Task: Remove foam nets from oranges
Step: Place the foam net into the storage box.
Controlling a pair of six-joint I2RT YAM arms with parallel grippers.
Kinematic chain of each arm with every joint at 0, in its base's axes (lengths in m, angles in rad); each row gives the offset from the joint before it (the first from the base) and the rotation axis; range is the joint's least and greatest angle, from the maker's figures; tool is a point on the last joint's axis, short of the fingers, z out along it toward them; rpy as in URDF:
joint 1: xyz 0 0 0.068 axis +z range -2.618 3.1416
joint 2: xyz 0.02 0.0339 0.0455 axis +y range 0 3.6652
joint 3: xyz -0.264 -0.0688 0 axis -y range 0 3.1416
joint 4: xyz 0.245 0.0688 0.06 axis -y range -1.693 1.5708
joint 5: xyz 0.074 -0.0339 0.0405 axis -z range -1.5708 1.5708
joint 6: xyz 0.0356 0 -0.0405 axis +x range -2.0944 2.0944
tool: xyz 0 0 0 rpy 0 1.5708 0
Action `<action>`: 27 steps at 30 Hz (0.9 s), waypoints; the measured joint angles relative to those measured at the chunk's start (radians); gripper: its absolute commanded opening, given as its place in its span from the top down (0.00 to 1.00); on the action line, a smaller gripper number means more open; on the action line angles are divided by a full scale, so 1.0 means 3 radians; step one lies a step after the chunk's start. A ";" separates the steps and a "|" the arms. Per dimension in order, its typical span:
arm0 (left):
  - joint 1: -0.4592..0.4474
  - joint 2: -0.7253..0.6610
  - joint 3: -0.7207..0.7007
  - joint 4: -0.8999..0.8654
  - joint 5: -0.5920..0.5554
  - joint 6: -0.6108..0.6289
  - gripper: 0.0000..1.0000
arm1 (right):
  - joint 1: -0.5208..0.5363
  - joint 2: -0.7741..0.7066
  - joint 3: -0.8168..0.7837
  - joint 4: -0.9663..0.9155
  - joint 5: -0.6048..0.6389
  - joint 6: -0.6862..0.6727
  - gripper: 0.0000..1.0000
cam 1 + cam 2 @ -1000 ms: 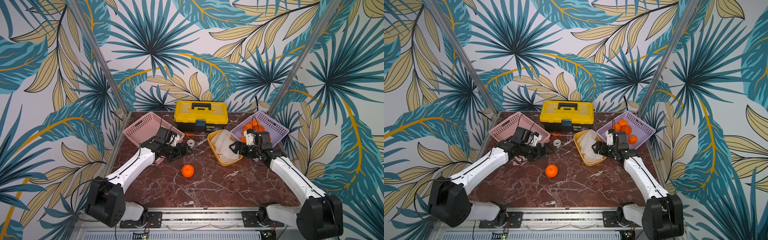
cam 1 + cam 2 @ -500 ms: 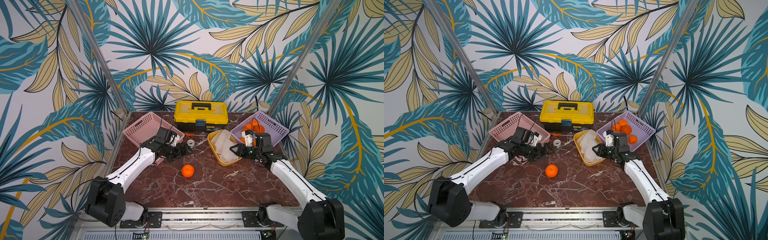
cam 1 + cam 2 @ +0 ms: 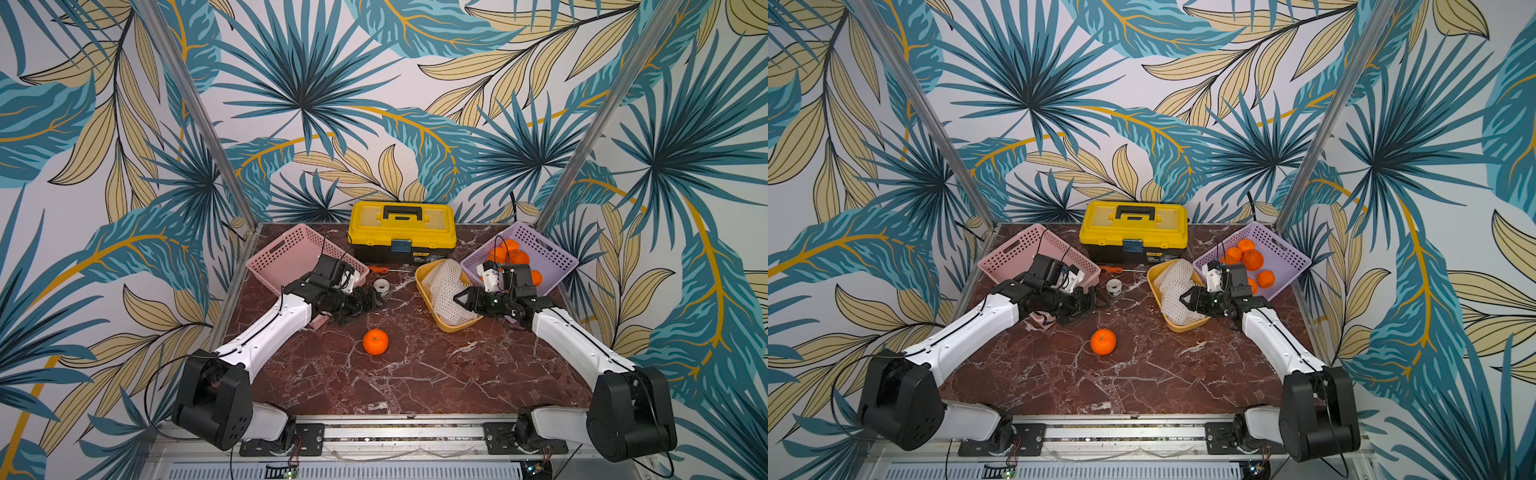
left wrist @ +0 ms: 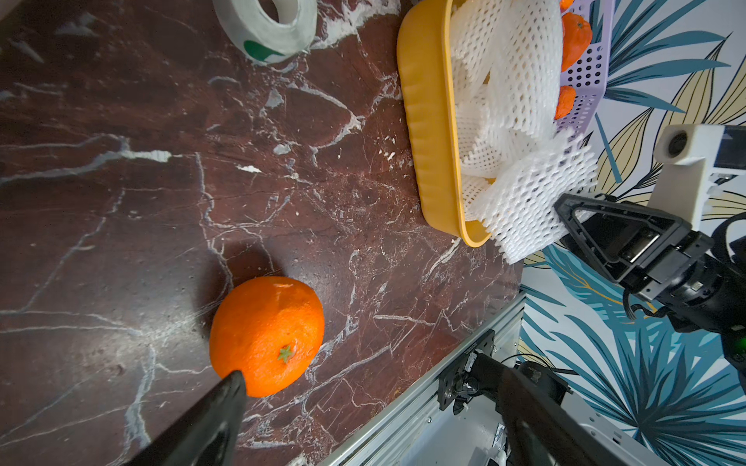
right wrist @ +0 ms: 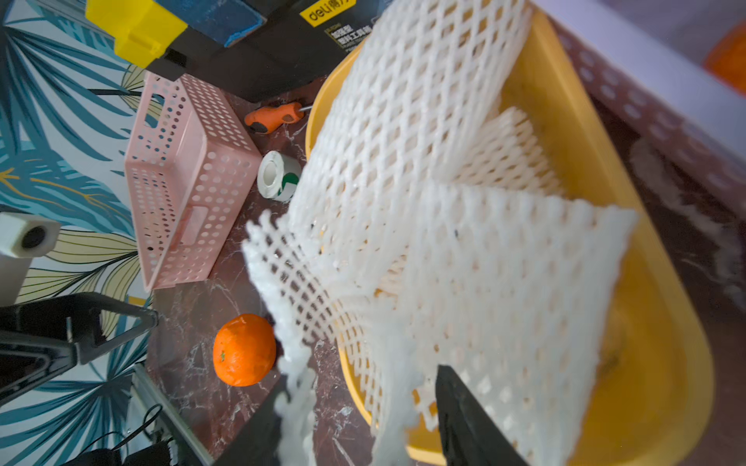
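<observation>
Hovering low over the dark red marbled bench [image 3: 415,374], the left pincer [image 3: 365,308] is standing spread wide and gripping nothing. A single bare round bright-orange fruit [image 3: 375,341] is lying on the open bench near it, toward the front edge, apart from the fingers in both top views [image 3: 1103,341]. Across the bench, the right pincer [image 3: 460,300] is reaching over the near end of an oblong yellow plastic tray [image 3: 424,297], where several white foam mesh nets [image 3: 446,286] are piling up, one sheet spilling over that end. In the right wrist view its dark fingers [image 5: 464,415] are standing partly spread, with the loose edge of that net [image 5: 484,290] hanging between them and bits of tray and bench showing through the gaps, so nothing is being squeezed. More small round oranges [image 3: 511,249], all without nets, are sitting together in a lilac perforated plastic basket [image 3: 548,257] just behind the right arm, beside the tray. A pink perforated plastic basket [image 3: 282,253] is standing at the back on the left arm's side, and a yellow and black plastic toolbox [image 3: 401,228] is sitting against the back wall between the two baskets. An orange-handled screwdriver [image 3: 380,269] and a small white roll of tape [image 3: 381,286] are lying on the bench in front of the toolbox.
</observation>
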 measured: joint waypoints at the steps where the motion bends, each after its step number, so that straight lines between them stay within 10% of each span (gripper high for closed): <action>1: 0.0000 0.0000 0.0000 0.0000 0.0000 0.0000 0.02 | 0.0000 0.0000 0.0001 0.0004 0.0052 -0.0004 0.30; 11: -0.0006 0.0031 0.0000 0.0000 0.0001 0.0000 0.02 | 0.0000 -0.0328 -0.0102 0.0025 0.0308 -0.0051 0.10; 27: -0.0042 0.0070 0.0000 0.0000 0.0001 0.0000 0.03 | 0.0000 -0.0643 -0.0306 0.0122 0.0253 0.0132 0.08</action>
